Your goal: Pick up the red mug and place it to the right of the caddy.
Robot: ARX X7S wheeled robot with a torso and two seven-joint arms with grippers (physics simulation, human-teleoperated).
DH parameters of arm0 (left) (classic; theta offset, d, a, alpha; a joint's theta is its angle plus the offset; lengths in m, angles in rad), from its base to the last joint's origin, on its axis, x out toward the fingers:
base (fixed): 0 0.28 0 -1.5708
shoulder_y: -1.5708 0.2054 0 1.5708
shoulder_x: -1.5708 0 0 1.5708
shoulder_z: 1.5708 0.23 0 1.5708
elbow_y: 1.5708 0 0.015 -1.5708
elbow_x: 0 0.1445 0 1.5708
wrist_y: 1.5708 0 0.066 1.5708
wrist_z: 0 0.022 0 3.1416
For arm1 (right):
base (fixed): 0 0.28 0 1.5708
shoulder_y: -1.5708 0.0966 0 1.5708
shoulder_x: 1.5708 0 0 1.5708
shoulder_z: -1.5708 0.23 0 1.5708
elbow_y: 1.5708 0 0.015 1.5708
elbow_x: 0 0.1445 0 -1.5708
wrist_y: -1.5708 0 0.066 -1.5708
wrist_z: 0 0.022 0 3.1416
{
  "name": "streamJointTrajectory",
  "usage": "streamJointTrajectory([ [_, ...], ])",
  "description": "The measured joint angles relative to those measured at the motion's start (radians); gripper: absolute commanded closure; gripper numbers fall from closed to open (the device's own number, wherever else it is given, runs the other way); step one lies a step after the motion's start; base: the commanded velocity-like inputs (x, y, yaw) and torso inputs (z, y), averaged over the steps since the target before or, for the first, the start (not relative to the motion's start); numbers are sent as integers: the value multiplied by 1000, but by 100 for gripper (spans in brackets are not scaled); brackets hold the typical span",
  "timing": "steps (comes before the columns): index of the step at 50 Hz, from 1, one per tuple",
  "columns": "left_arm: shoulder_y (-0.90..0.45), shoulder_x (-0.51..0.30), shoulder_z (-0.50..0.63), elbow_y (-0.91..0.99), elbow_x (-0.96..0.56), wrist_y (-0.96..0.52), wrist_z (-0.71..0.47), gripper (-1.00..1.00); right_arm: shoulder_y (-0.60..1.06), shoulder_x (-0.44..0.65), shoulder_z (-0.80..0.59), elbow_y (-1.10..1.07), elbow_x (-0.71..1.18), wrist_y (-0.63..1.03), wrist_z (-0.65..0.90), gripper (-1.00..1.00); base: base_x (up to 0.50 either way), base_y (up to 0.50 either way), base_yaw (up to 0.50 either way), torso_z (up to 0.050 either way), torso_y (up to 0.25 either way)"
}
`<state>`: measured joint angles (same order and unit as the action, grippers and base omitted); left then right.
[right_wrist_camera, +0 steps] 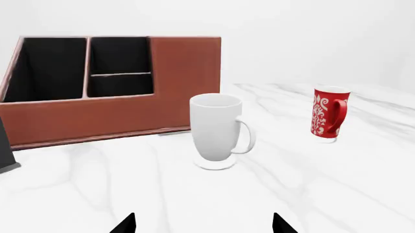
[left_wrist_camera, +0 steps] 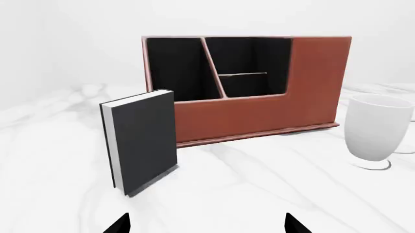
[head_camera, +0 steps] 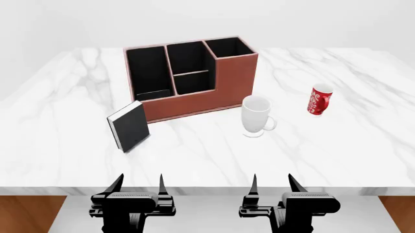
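The red mug [head_camera: 319, 100] with white swirls stands upright on the marble table, right of the white mug; it also shows in the right wrist view [right_wrist_camera: 329, 113] with its handle toward the camera. The reddish-brown caddy [head_camera: 194, 92] with black compartments stands at the table's middle back, also in the left wrist view [left_wrist_camera: 259, 104] and the right wrist view [right_wrist_camera: 175, 82]. My left gripper [head_camera: 138, 187] and right gripper [head_camera: 272, 186] are both open and empty at the table's near edge, far from the mug.
A plain white footed mug [head_camera: 256, 116] stands between caddy and red mug, close to the caddy's right front corner. A black book [head_camera: 129, 126] stands upright left of the caddy's front. The marble table [head_camera: 350, 145] ends just ahead of the grippers.
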<state>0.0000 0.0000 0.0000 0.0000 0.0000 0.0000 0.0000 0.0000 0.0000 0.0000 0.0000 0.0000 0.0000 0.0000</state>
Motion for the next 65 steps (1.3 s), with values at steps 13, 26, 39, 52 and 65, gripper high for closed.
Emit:
streamJointTrajectory([
  [13, -5, -31, 33, -23, -15, 33, -25, -100, -6, 26, -39, 6, 5, -29, 31, -100, 0, -150, 0, 0, 0],
  [26, -10, -55, 65, -45, -31, 48, -52, -100, -11, 53, -66, 15, 32, -61, 53, -100, 0, -500, 0, 0, 0],
  [39, -17, -73, 88, -53, -46, 49, -73, -100, -9, 71, -86, 33, 58, -86, 69, -100, 0, -500, 0, 0, 0],
  [52, -50, -97, 108, 100, -106, -128, -82, -100, 14, 90, -91, -44, 75, 15, 109, -100, 0, -207, 0, 0, 0],
  [65, -382, -139, 89, 489, -227, -732, -124, -100, 115, 120, -83, -297, 126, 305, 134, -100, 0, 0, 0, 0, 0],
])
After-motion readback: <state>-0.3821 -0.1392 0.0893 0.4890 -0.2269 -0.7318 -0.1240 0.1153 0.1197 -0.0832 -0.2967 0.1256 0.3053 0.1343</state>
